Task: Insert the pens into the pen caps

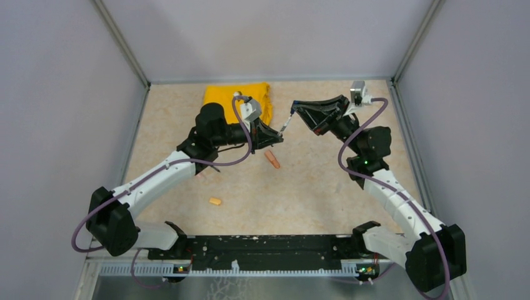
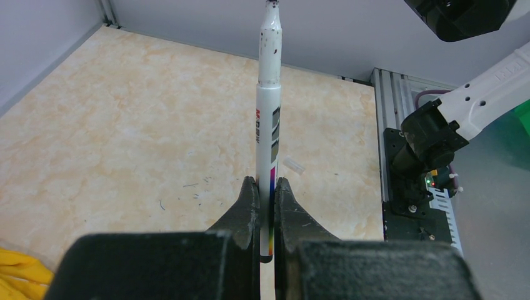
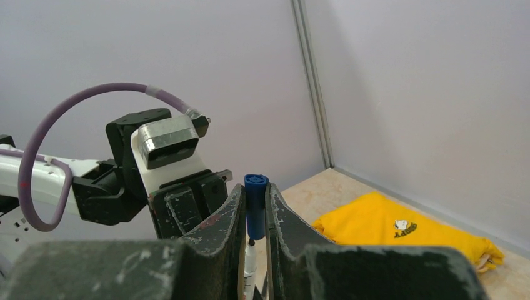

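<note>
Now the left end effector (image 2: 266,185) clamps the thin white plastic pen (image 2: 269,119) by its barrel, tip pointing out, so it can meet the stubby dark blue plastic cap (image 3: 255,182) pinched in the right end effector (image 3: 255,190); both hang above the worktop (image 1: 325,187), and the tip seems just entering.

Left fingers (image 2: 249,209) pinched; right fingers (image 3: 226,219) likewise (arms (image 1: 164,172) facing).

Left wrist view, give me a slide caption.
Left gripper clamps a white pen above the beige table.
</note>
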You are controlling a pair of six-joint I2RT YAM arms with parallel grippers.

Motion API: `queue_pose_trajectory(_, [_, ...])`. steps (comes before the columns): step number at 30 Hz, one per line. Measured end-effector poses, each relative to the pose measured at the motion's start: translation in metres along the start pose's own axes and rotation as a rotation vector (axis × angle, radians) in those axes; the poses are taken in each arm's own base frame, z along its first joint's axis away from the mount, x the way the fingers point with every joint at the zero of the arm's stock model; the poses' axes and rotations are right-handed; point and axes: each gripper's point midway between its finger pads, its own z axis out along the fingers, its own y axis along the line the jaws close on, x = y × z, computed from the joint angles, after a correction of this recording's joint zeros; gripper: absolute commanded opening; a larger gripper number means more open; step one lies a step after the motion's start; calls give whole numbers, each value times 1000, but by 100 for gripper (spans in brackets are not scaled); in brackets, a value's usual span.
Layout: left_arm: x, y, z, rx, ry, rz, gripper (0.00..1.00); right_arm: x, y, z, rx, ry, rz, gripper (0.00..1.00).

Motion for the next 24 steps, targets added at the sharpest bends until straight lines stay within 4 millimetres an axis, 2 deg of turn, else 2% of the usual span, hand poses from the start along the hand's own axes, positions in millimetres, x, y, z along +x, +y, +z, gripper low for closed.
queue_pose_trajectory(24, [-4,1,-2,-18,-12,9,0,9,3,0,-14,20,23,0])
